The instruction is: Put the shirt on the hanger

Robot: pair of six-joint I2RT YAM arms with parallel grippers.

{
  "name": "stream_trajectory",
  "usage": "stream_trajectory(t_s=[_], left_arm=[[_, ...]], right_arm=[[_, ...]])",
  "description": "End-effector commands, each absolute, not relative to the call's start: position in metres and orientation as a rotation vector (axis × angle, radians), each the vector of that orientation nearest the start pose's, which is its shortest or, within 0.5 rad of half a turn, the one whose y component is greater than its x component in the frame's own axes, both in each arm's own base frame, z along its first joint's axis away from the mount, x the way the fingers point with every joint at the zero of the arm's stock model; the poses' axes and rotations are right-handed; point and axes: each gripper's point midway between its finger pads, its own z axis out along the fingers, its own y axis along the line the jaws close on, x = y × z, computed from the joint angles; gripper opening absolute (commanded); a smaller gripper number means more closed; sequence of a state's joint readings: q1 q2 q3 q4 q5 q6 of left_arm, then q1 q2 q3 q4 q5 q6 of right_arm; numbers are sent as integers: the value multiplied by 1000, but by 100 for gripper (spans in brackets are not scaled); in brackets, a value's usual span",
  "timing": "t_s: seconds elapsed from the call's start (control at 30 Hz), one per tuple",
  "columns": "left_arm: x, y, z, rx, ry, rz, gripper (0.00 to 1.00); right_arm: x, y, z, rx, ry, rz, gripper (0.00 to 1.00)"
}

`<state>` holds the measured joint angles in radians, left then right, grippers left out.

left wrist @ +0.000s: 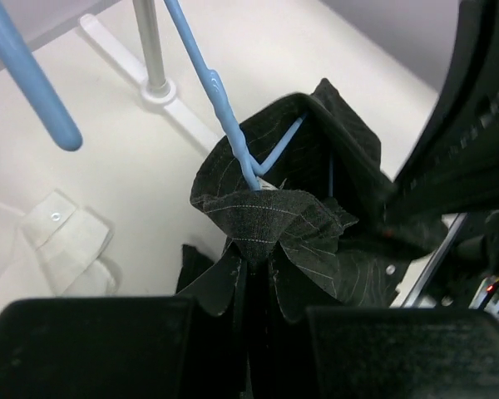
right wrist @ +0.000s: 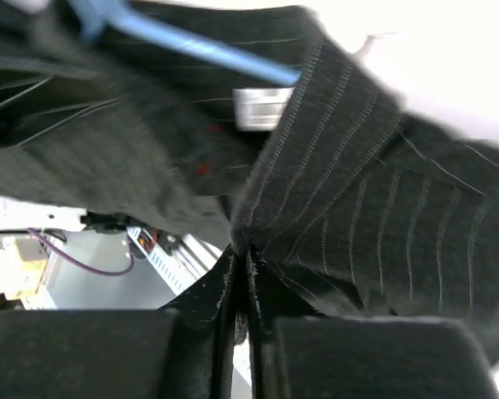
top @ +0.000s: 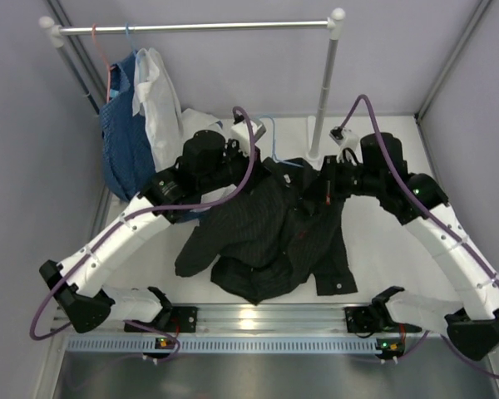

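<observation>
- The left arm (top: 125, 229) ran from its base at the lower left of the top view up to an elbow left of centre, then turned right.
- The left gripper (top: 251, 156) sat just above centre, jaws nearly together, pinching a fold of the shirt (top: 266, 237).
- The right arm (top: 449, 241) climbed from the lower right and bent inward.
- The right gripper (top: 326, 184) sat right of centre, clamped tight on the same cloth.
- In both wrist views the dark fingers (left wrist: 108, 349) filled the bottom edge.

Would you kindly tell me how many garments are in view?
3: the black shirt over the middle of the table; a blue patterned garment and a white shirt hanging from the rail, back left. More may be hidden behind them.
</observation>
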<state>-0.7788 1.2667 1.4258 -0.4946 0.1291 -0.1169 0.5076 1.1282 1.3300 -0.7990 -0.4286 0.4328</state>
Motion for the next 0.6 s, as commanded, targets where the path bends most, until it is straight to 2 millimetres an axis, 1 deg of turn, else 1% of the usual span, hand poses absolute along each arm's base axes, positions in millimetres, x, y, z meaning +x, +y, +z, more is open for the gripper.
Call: stream_trajectory(t_s=[0.0, 0.03, 0.07, 0.1, 0.13, 0.17, 0.2, 0.23, 0.27, 0.3, 0.33, 0.37, 0.4, 0.43, 0.47, 0.5, 0.57], left_arm=[[279, -311, 403, 524, 1707, -846, 0], [281, -314, 407, 505, 1692, -860, 0], [284, -317, 413, 491, 1660, -871, 0], [285, -318, 416, 492, 1643, -876, 0], [278, -324, 418, 566, 1605, -906, 0], [273, -329, 413, 615, 1587, -927, 0], [267, -331, 423, 651, 1523, -953, 0], [255, -336, 423, 737, 1475, -985, 0], [249, -336, 424, 774, 1440, -998, 0], [241, -335, 427, 805, 1391, -1009, 0], [237, -335, 428, 836, 1360, -1011, 0], [225, -337, 429, 890, 1323, -1047, 0], [219, -338, 429, 924, 1300, -1066, 0], [211, -339, 432, 961, 1270, -1087, 0], [199, -341, 433, 1018, 1240, -1137, 0], [193, -342, 434, 1041, 1227, -1162, 0], [183, -346, 438, 1082, 1206, -1226, 0]], right_arm=[[209, 240, 336, -351, 2085, 1117, 5], [206, 241, 335, -343, 2086, 1135, 12], [203, 240, 330, -344, 2093, 1139, 22], [198, 238, 335, -350, 2075, 1145, 33], [195, 233, 335, -371, 2075, 1129, 43], [197, 223, 346, -352, 2046, 1110, 46], [195, 215, 357, -352, 2013, 1104, 49], [187, 210, 362, -398, 2010, 1121, 52], [190, 196, 389, -388, 1948, 1098, 52], [183, 196, 398, -450, 1935, 1135, 52], [180, 192, 411, -512, 1892, 1120, 56], [174, 186, 437, -536, 1831, 1111, 58], [175, 188, 446, -564, 1804, 1112, 60], [171, 190, 458, -606, 1760, 1126, 62], [174, 195, 474, -641, 1705, 1139, 62], [171, 199, 481, -681, 1676, 1171, 63], [181, 205, 489, -699, 1649, 1195, 62]])
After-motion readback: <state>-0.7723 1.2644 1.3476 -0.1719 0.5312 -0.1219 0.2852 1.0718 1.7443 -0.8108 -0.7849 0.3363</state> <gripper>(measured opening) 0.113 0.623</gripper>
